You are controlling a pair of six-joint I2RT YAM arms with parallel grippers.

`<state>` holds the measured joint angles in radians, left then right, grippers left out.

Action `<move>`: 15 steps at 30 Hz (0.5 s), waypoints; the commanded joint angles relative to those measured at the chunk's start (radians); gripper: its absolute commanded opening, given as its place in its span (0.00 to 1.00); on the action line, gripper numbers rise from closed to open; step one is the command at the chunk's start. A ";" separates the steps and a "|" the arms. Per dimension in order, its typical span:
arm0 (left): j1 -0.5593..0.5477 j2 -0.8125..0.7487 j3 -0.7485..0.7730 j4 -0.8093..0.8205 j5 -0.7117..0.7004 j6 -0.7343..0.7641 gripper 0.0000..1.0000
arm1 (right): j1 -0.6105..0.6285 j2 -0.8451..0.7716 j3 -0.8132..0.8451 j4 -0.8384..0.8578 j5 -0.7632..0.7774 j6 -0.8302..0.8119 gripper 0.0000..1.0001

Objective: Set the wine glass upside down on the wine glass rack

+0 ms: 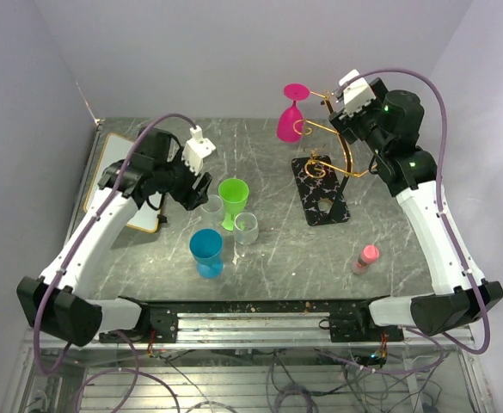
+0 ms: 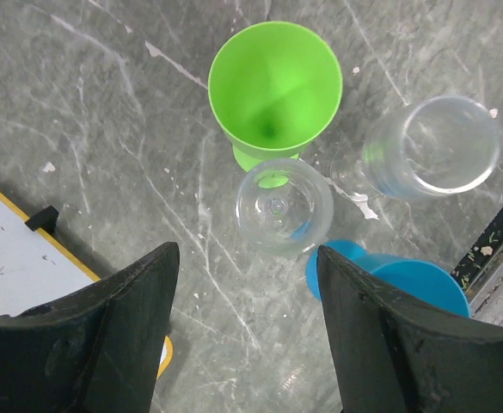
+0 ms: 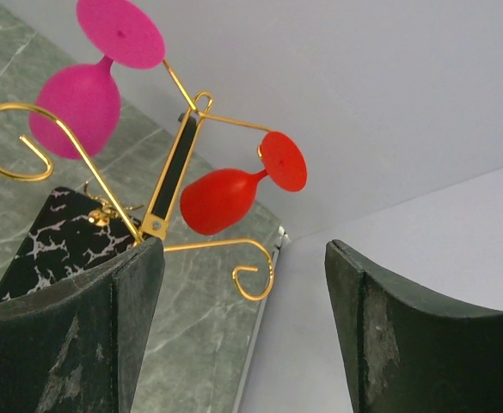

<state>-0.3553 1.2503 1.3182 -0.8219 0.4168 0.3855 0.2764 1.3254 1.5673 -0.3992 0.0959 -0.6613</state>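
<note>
Left jaws open above a clear wine glass at nine o'clock; right jaws open beside the wine glass rack at two o'clock, where a pink glass and a red glass hang; four wait.

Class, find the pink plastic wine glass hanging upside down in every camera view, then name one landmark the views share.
Top external: pink plastic wine glass upper centre-right.
Left wrist: not in it.
Right wrist: upper left, on the gold wire rack.
Shared landmark: the rack's black marbled base, in top external and right wrist.
</note>
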 commanded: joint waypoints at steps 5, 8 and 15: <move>-0.037 0.121 0.042 0.028 -0.126 -0.083 0.70 | -0.028 -0.028 -0.030 -0.028 -0.051 0.031 0.75; -0.045 0.154 0.053 0.021 -0.132 -0.092 0.69 | -0.033 -0.032 -0.037 -0.029 -0.058 0.031 0.75; -0.059 0.207 0.062 0.025 -0.172 -0.100 0.58 | -0.042 -0.030 -0.044 -0.031 -0.076 0.040 0.75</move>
<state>-0.4019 1.4391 1.3346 -0.8127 0.2802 0.3031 0.2436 1.3186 1.5314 -0.4332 0.0402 -0.6411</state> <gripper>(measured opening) 0.618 0.753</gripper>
